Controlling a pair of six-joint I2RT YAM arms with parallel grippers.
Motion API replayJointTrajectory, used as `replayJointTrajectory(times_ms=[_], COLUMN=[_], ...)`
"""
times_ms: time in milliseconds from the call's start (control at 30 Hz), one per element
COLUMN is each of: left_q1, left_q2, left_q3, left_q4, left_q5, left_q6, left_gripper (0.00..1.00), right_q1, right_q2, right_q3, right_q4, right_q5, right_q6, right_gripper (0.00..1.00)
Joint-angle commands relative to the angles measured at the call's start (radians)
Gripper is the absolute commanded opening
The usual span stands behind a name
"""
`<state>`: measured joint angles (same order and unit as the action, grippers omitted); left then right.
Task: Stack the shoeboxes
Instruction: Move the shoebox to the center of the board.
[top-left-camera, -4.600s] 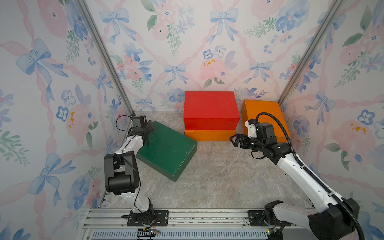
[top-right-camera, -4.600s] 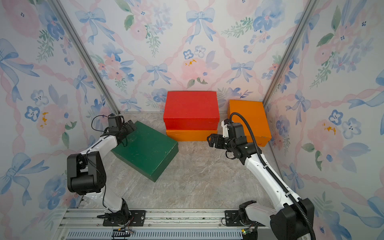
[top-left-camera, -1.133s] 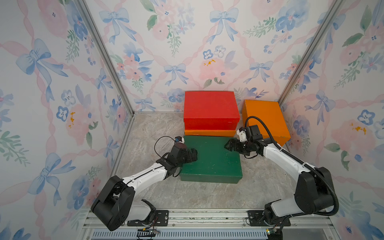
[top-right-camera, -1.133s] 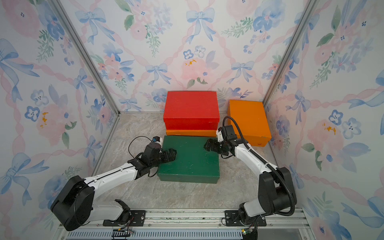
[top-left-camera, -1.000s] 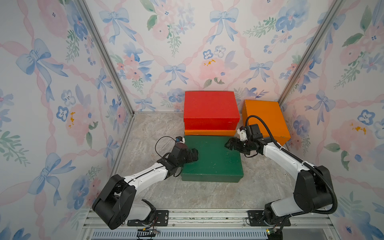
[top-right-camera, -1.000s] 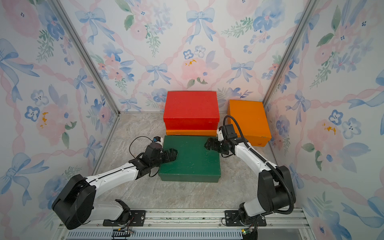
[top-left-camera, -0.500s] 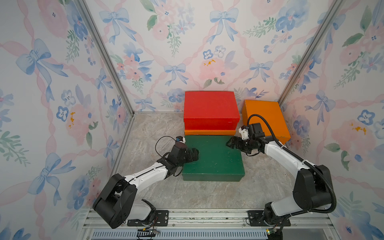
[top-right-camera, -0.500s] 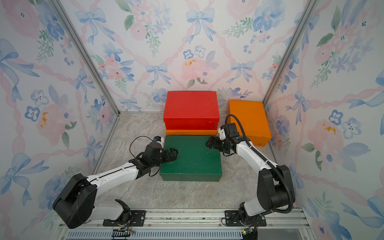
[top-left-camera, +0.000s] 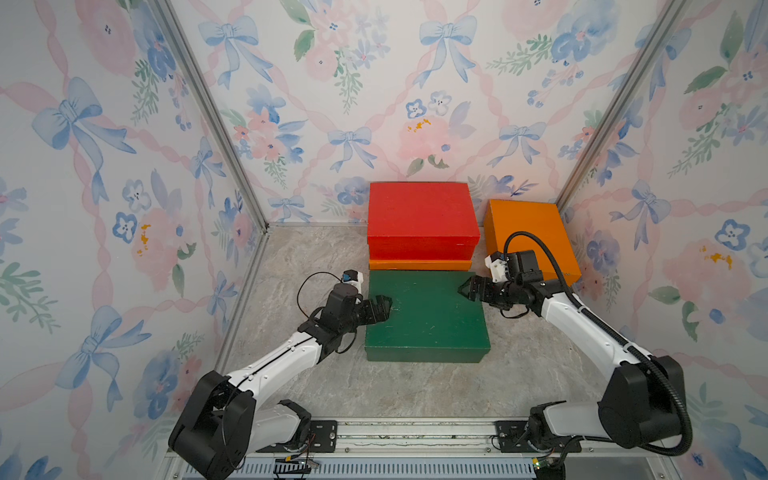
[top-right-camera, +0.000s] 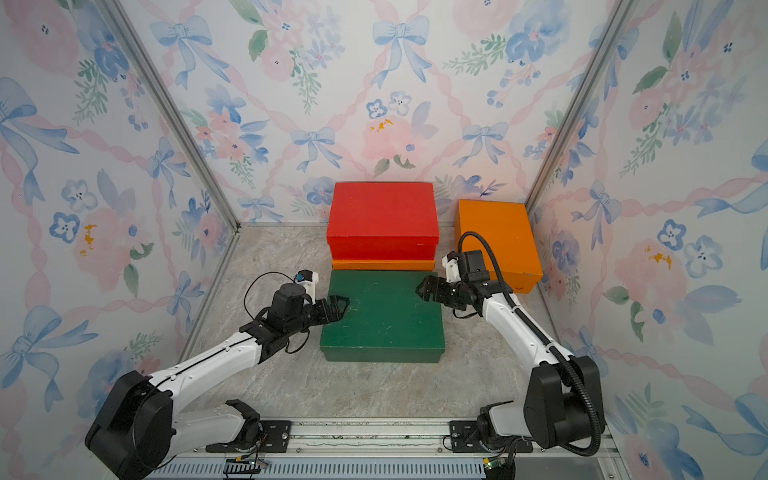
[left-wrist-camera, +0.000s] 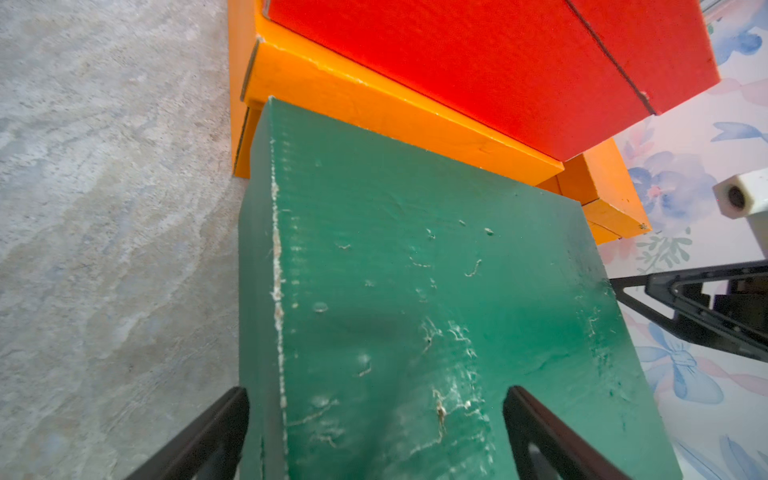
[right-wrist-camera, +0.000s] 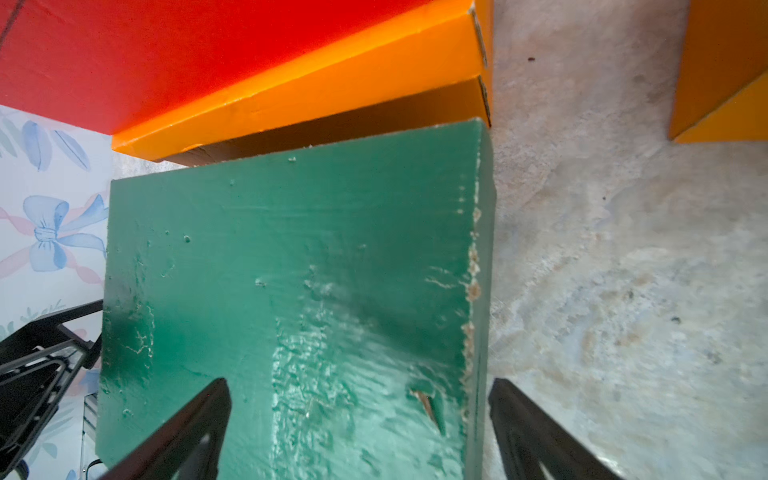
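Observation:
A dark green shoebox (top-left-camera: 426, 316) lies flat on the floor, its far edge against the stack behind it. That stack is a red shoebox (top-left-camera: 419, 220) on an orange shoebox (top-left-camera: 419, 264). A second orange shoebox (top-left-camera: 528, 237) stands at the back right. My left gripper (top-left-camera: 382, 305) is open at the green box's left edge. In the left wrist view one finger (left-wrist-camera: 232, 415) is beside the box's side wall and the other is over the lid (left-wrist-camera: 415, 291). My right gripper (top-left-camera: 465, 289) is open at the right edge, straddling it the same way (right-wrist-camera: 359, 384).
Floral walls (top-left-camera: 124, 208) close in the left, back and right sides. The marble floor (top-left-camera: 316, 257) spreads left of the stack and in front of the green box. A metal rail (top-left-camera: 415, 432) with both arm bases runs along the front.
The green box has moved well to the right and been straightened, and now rests against the orange box's front. My left gripper moved to the right too, my right gripper only came down, and both are still open.

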<state>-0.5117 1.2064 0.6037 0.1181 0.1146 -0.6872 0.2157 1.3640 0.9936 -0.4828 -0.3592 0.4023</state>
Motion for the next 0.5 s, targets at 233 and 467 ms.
replayJointTrajectory(times_ms=[233,467], left_q1=[0.004,0.003], left_q2=[-0.052,-0.047], left_q3=[-0.090,-0.102], left_q4=[-0.036,-0.037], left_q5=[0.064,0.099], left_q6=[0.033,0.032], left_gripper=[0.98,0.98], right_q1=[-0.003,0.016], right_q2=[-0.115,-0.081], right_q3=[-0.147,-0.186], right_q4=[-0.018,0.031], right_q5=[-0.017,-0.071], right_q6=[-0.002,0.012], right_gripper=[0.97,0.98])
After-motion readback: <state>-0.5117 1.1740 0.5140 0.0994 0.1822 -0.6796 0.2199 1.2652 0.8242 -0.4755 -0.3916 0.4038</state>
